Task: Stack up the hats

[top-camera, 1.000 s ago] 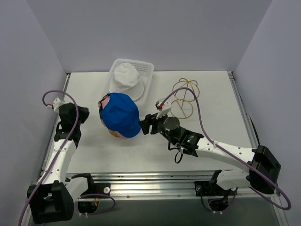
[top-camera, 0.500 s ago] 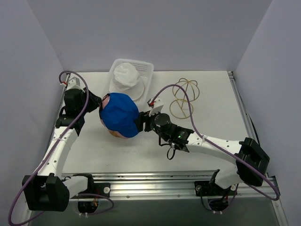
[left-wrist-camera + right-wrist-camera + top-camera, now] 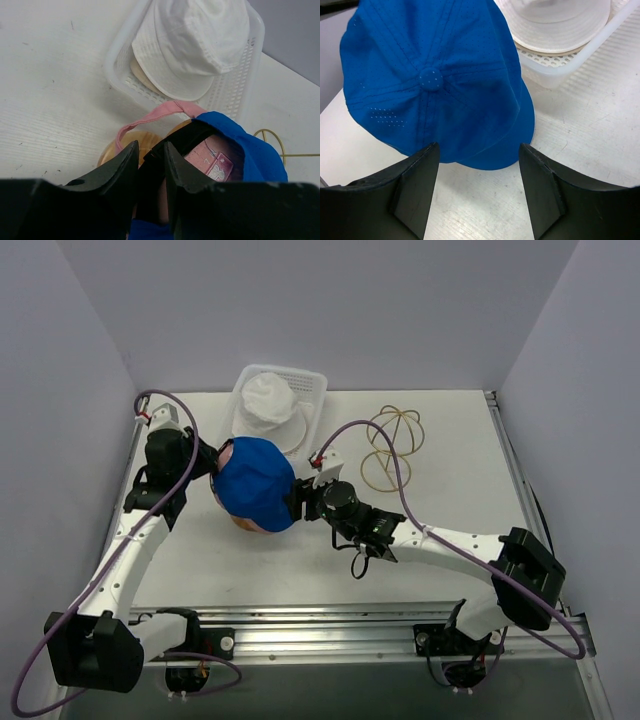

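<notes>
Blue fabric dominated the middle of the surface (image 3: 300,570): the royal blue cap (image 3: 255,483) sat over the pink cap (image 3: 150,116), both on a rounded wooden form (image 3: 131,142), so the first layer of the stack looked done. The off-white hat (image 3: 268,400) lay apart from them in the white mesh basket (image 3: 240,85) just behind. The left fingers (image 3: 125,165) stood narrowly parted at the back of the blue cap with its dark rear band between them; whether they pinched that band or merely straddled it could not be told. The right fingers (image 3: 420,180) were spread wide and empty, hovering just off the cap's brim. The step in hand seemed to be settling the blue cap on the pink one. Next, one arm would probably need to clear the pile, reach into the basket, take the soft hat by its brim and lower it centred onto the blue crown. Little of the pink cap showed, only its strap loop and a patch near a label. A tan shape under the off-white hat was too covered to identify.
</notes>
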`<state>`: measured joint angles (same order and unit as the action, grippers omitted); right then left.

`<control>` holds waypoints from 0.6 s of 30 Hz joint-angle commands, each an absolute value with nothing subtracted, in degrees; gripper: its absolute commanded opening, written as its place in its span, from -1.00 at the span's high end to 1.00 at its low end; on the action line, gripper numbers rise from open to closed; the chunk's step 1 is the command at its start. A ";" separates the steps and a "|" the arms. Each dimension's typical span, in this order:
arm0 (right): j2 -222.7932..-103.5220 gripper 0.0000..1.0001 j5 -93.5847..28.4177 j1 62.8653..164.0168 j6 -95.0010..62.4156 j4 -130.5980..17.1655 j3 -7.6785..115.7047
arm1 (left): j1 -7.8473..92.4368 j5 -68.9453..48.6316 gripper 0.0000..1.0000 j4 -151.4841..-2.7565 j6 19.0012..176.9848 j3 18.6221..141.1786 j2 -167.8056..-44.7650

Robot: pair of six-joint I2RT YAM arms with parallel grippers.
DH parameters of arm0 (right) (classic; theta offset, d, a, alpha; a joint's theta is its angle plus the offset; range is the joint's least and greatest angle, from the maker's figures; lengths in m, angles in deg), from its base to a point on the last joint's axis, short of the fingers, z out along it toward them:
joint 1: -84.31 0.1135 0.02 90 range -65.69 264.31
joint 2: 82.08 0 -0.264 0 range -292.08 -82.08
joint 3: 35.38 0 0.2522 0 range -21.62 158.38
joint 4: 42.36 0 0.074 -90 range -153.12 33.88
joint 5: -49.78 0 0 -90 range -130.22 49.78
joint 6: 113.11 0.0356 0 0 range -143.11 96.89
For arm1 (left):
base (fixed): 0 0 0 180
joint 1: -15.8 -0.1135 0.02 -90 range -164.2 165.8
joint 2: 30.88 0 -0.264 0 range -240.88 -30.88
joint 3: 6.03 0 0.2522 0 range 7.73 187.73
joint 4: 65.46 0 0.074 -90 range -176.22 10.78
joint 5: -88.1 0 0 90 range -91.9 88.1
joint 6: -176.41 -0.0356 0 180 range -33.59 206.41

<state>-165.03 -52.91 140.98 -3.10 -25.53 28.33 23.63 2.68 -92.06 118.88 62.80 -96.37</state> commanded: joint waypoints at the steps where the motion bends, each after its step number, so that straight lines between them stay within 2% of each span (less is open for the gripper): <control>1: -165.57 -0.21 -54.38 141.18 -3.86 -22.99 30.67 | 24.32 5.92 0.29 -93.64 117.79 64.16 -95.30; 18: -166.89 -0.21 -54.03 141.18 -4.12 -21.76 30.50 | 25.81 6.28 0.21 -95.04 118.32 64.95 -91.52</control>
<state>-166.35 -52.91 141.00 -3.25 -25.03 28.33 25.45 5.39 -94.16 118.73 62.84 -92.16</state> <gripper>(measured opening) 0.603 0.396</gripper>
